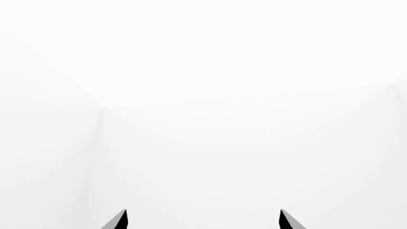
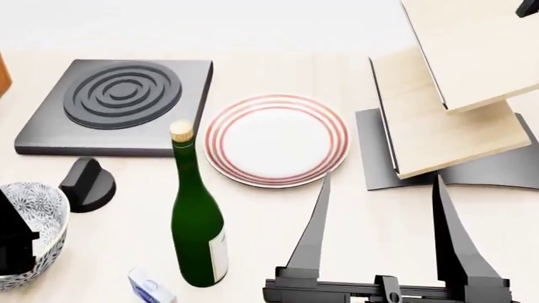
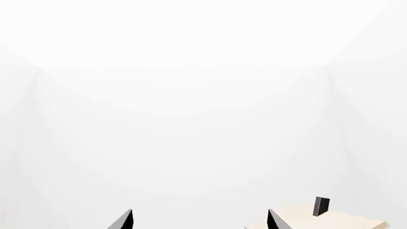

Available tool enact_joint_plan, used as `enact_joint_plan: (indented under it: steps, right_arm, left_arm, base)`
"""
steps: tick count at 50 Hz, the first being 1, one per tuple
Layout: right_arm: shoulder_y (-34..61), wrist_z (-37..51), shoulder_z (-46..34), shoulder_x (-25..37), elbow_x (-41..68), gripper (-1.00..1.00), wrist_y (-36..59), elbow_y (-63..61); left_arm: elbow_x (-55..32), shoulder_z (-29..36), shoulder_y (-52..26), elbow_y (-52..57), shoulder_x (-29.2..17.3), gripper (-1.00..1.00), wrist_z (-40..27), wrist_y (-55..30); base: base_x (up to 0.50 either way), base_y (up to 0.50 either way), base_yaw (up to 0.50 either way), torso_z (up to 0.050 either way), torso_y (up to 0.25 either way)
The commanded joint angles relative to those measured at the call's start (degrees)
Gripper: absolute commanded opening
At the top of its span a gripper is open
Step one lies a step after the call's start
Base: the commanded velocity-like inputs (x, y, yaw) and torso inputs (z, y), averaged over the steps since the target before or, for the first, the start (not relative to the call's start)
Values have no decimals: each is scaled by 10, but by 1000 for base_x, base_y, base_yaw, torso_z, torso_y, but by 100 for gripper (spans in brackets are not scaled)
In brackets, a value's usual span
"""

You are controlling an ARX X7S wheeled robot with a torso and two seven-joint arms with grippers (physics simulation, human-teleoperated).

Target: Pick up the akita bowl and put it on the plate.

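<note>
**Q:** Akita bowl (image 2: 29, 218) — where did it sit, and why did that matter?

**A:** It stood upright on the tabletop (image 2: 269, 221) at the near left edge of the head view, cut off by the frame and partly hidden by a dark block, probably part of the left arm. The plate (image 2: 276, 140) lay well apart from it, toward the middle, bare and ready to receive it.

**Q:** What stood between the two?

**A:** A green bottle (image 2: 197, 221) with a cork rose upright between bowl and plate, and a black knob (image 2: 87, 183) rested just beyond the bowl. A dark burner (image 2: 118, 104) lay left of the plate. Any carry would likely have needed to lift over or swing around the bottle to avoid toppling it.

**Q:** How were the jaws held?

**A:** The right gripper (image 2: 379, 208) hovered near the plate with its jaws spread wide and nothing between them. The left gripper (image 1: 203, 219) showed only two separated tips against blank white in its wrist view, so it was released and aimed away from the tabletop.

**Q:** How far along was the task?

**A:** Judged as not begun: the bowl rested ungrasped. The left arm looked the nearer one for the pick.

**Q:** Anything else nearby?

**A:** A wooden rack (image 2: 455, 95) stood right of the plate.
</note>
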Motion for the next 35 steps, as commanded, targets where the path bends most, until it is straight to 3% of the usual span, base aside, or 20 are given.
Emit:
enact_joint_plan:
  steps: [1, 35]
  right_arm:
    - [0, 2, -3, 3, 1, 100, -3, 2]
    - [1, 13, -11, 11, 1, 100, 0, -6]
  left_arm:
    - [0, 1, 1, 3, -2, 100, -4, 1]
    - [5, 9, -2, 7, -11, 100, -11, -6]
  base:
    - [184, 0, 0, 0, 0]
    - [183, 0, 0, 0, 0]
